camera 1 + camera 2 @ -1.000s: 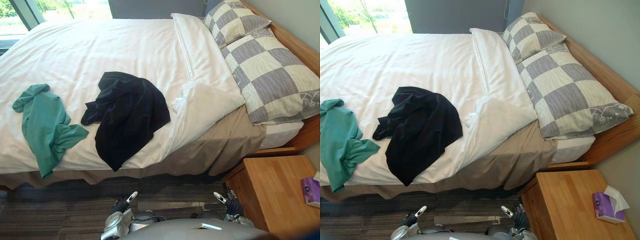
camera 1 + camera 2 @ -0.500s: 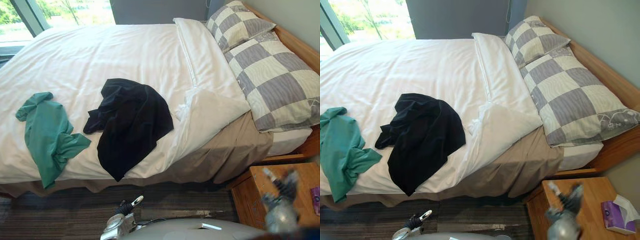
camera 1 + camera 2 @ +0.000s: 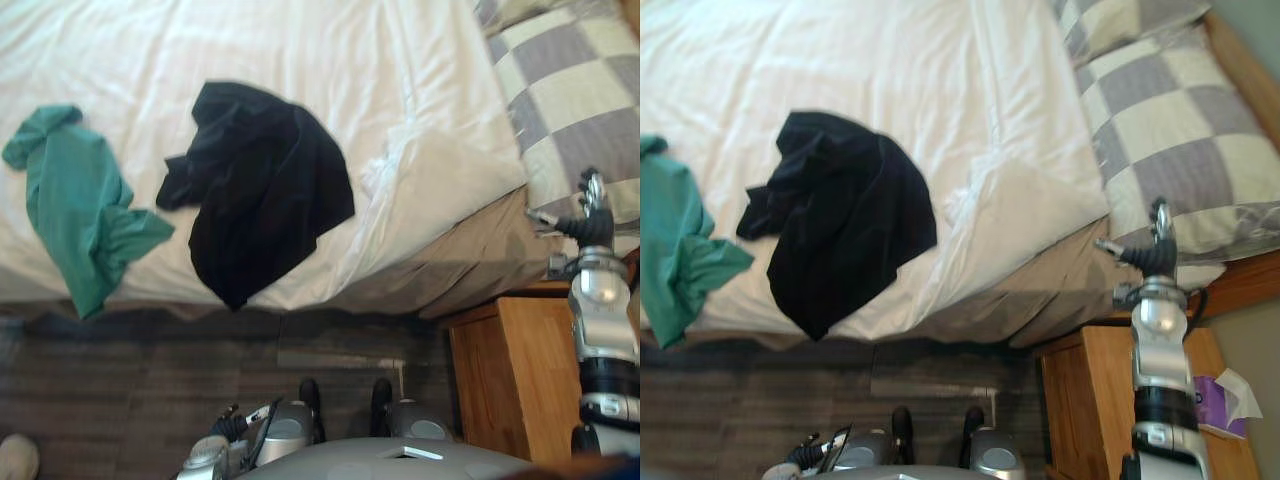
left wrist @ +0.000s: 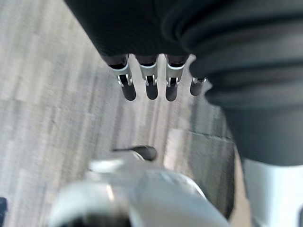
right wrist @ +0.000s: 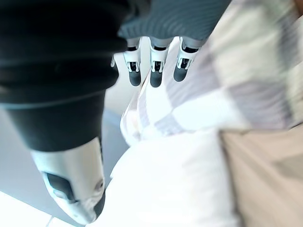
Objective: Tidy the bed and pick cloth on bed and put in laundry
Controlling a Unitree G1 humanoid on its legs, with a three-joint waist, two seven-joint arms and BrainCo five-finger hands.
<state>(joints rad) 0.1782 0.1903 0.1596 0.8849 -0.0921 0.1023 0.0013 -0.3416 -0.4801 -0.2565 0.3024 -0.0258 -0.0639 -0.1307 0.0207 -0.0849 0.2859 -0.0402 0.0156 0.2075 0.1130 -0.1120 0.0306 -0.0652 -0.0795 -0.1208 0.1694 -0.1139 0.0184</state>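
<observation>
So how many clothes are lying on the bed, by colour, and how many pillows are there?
Green cloth: 1
Black cloth: 1
Checked pillows: 2
Total: 4

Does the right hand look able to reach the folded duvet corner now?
Probably yes: the right hand, open, hovers beside the checked pillow, close to the folded duvet corner, with nothing lying between them.
</observation>
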